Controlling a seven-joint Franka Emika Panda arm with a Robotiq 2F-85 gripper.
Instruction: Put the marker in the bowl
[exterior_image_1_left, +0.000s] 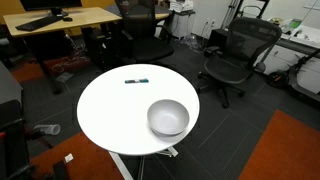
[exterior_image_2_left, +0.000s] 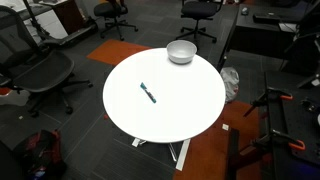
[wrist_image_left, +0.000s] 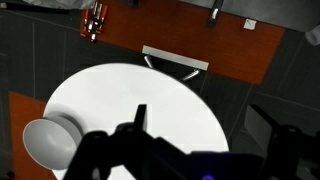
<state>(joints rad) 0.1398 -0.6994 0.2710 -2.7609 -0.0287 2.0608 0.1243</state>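
Note:
The marker (exterior_image_1_left: 137, 80), a short dark stick with a teal end, lies flat on the round white table (exterior_image_1_left: 110, 105), apart from the bowl. It also shows in an exterior view (exterior_image_2_left: 148, 93) near the table's middle. The light grey bowl (exterior_image_1_left: 168, 117) stands upright and empty near the table's edge, seen in both exterior views (exterior_image_2_left: 181, 51) and at the lower left of the wrist view (wrist_image_left: 50, 143). My gripper (wrist_image_left: 205, 122) shows in the wrist view, high above the table (wrist_image_left: 130, 90), its fingers wide apart and empty. The marker is hidden in the wrist view.
Black office chairs (exterior_image_1_left: 232, 55) (exterior_image_2_left: 40, 75) stand around the table. A wooden desk (exterior_image_1_left: 60, 20) is behind it. Orange carpet (wrist_image_left: 190, 35) lies beside the table, on dark floor. A black stand (exterior_image_2_left: 275, 120) is close to the table's edge.

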